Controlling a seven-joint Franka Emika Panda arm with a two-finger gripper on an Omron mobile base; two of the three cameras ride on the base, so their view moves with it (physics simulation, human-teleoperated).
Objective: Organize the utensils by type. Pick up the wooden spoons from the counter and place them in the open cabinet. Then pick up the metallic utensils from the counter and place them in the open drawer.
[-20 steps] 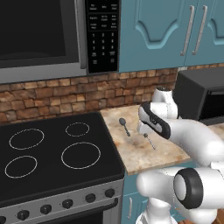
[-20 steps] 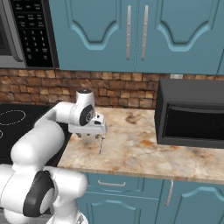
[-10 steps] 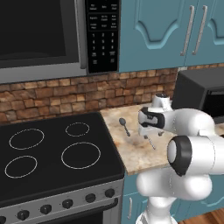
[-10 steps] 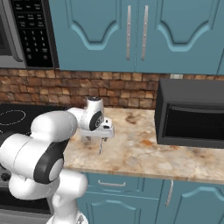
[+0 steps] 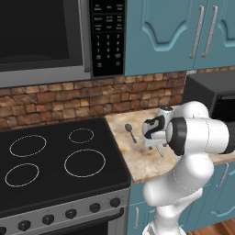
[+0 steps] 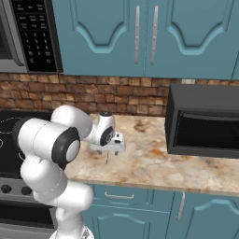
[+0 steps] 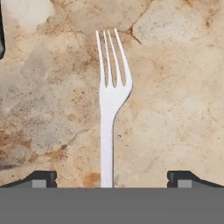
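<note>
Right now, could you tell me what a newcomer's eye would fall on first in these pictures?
First the pale fork, lying flat on the marbled counter between the fingertips of the open gripper. Next the white arm, bent low over the counter beside the black stovetop, with a small dark spoon lying near the stove's edge.

The tabletop [image 5: 137, 160] runs along a brick wall [image 5: 69, 98], with a stovetop [image 5: 55, 160] adjoining it on the left and a microwave oven [image 6: 205, 121] standing on it at the right. Upper cabinets [image 6: 140, 37] hang above the tabletop, and another microwave [image 5: 46, 36] hangs above the stovetop. A spoon [image 5: 131, 132] lies on the tabletop near the stovetop edge, bowl toward the wall. Just right of it a fork [image 7: 109, 109] lies flat on the tabletop, directly under the gripper [image 7: 111, 179], its handle running between the jaws and its tines pointing away. Lower cabinets [image 6: 154, 210] sit below the tabletop.
</note>
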